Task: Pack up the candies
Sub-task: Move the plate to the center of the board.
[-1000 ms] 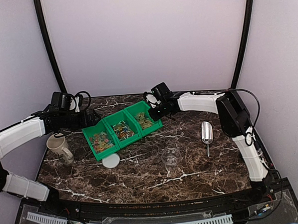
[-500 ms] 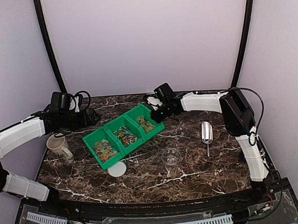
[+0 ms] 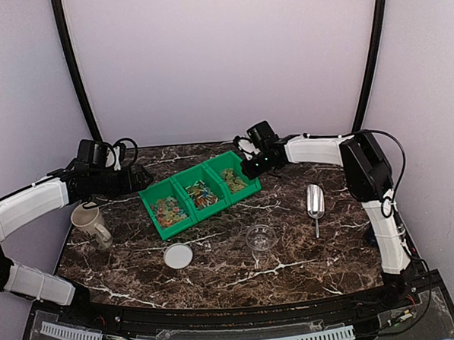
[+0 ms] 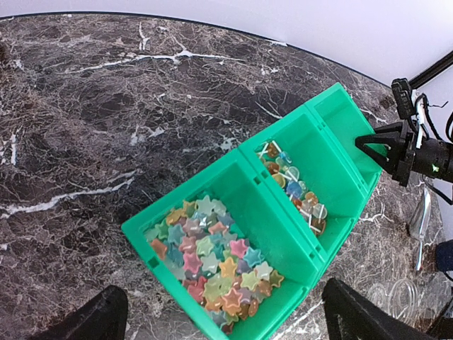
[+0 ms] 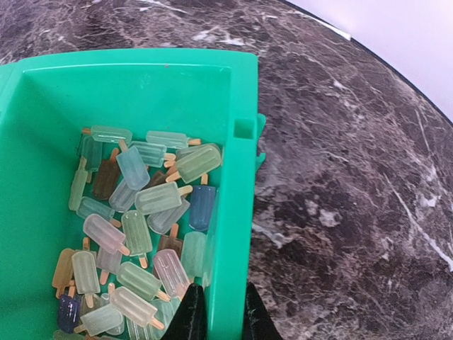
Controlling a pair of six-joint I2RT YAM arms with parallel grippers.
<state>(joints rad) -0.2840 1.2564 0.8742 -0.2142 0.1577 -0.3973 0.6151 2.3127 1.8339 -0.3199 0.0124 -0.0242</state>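
Pastel candies (image 4: 212,262), stars, popsicles, green bin (image 4: 212,180)

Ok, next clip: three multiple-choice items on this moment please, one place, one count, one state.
1. The green bin has how many compartments? A) two B) five C) three
2. The metal scoop lies: A) inside the bin B) on the table, right of the clear cup C) inside the cup
3. The right hand is: A) shut on the bin's wall B) wide open C) holding the scoop
Key: C, three sections of candies show; B, it rests on marble beside the cup; A, it pinches the green wall.
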